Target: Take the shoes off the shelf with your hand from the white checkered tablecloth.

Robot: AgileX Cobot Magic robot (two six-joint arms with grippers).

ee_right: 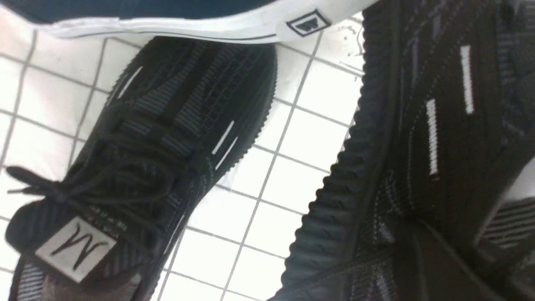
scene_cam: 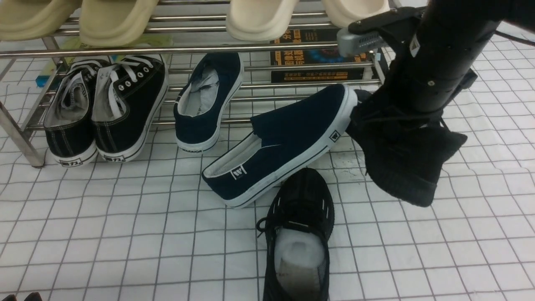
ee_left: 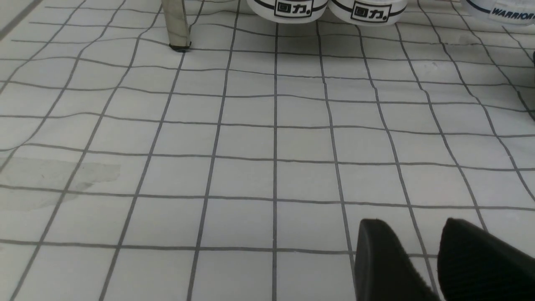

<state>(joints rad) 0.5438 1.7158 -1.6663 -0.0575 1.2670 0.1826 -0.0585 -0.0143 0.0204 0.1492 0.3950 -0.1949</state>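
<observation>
One all-black lace-up shoe point(scene_cam: 301, 225) with white stuffing lies on the white checkered tablecloth point(scene_cam: 125, 234) in front of the steel shelf point(scene_cam: 200, 50). It also shows in the right wrist view point(ee_right: 159, 138). My right arm point(scene_cam: 439, 62) holds the other black shoe point(scene_cam: 405, 159) in the air to the right of the shelf's lower tier. That shoe fills the right side of the right wrist view point(ee_right: 439, 146) and hides the fingers. My left gripper point(ee_left: 413, 221) is open and empty, low over bare cloth point(ee_left: 250, 167) at the near left point(scene_cam: 21, 297).
A navy slip-on point(scene_cam: 284, 142) lies tilted on the cloth between the shelf and the black shoe. Another navy slip-on point(scene_cam: 209, 100) and black canvas sneakers point(scene_cam: 104, 108) rest on the lower tier. Cream slippers point(scene_cam: 113, 16) sit above. A shelf leg point(ee_left: 175, 25) stands ahead of the left gripper.
</observation>
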